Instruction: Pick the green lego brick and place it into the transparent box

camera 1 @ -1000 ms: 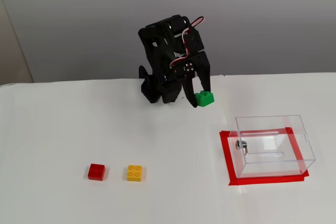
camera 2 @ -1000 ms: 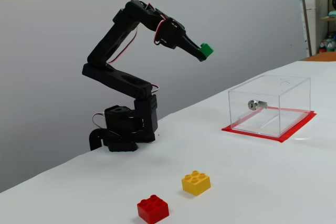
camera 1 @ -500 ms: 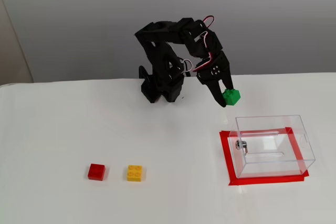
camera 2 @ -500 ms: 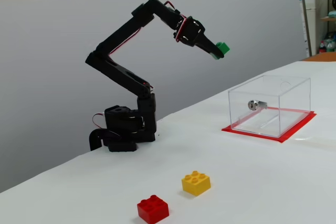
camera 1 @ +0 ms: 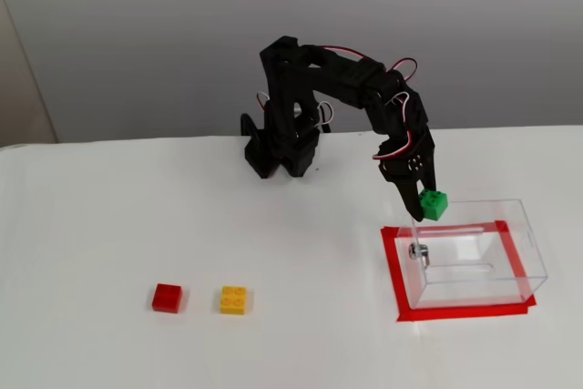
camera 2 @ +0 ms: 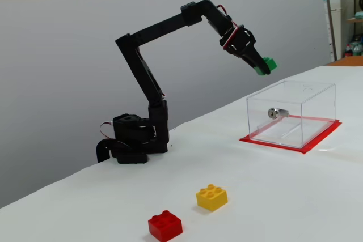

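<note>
My gripper [camera 1: 424, 199] is shut on the green lego brick [camera 1: 434, 205] and holds it in the air. In both fixed views the brick [camera 2: 267, 64] hangs above the transparent box [camera 1: 474, 252], over its near-arm wall. The box [camera 2: 292, 113] is clear, open on top, with a small metal fitting [camera 2: 275, 113] on one wall. It stands on a red tape rectangle [camera 1: 396, 271]. The black arm [camera 2: 153, 32] reaches from its base [camera 2: 133, 140] out to the box.
A red brick [camera 1: 167, 298] and a yellow brick [camera 1: 234, 300] lie on the white table, well away from the box; both fixed views show the red brick [camera 2: 165, 225] and the yellow brick [camera 2: 211, 197]. A grey wall stands behind the arm.
</note>
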Motion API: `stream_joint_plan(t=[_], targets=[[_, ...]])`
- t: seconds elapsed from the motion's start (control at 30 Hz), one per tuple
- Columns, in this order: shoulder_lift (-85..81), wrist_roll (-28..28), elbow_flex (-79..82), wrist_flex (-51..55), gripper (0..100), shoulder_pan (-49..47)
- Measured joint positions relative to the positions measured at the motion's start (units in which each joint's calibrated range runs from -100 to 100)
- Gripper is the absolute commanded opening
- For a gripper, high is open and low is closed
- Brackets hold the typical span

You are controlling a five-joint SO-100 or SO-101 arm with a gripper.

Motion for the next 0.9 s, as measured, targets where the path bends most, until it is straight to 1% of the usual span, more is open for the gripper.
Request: stream_joint_plan(t=[0.5,0.67,0.9], targets=[[21.2,0.0,-18.7,-0.2,13,-7.6],[24.9,0.1,-20.7,-0.2,13,-8.1],[25.5,0.1,-20.8,-0.2,13,-8.1]])
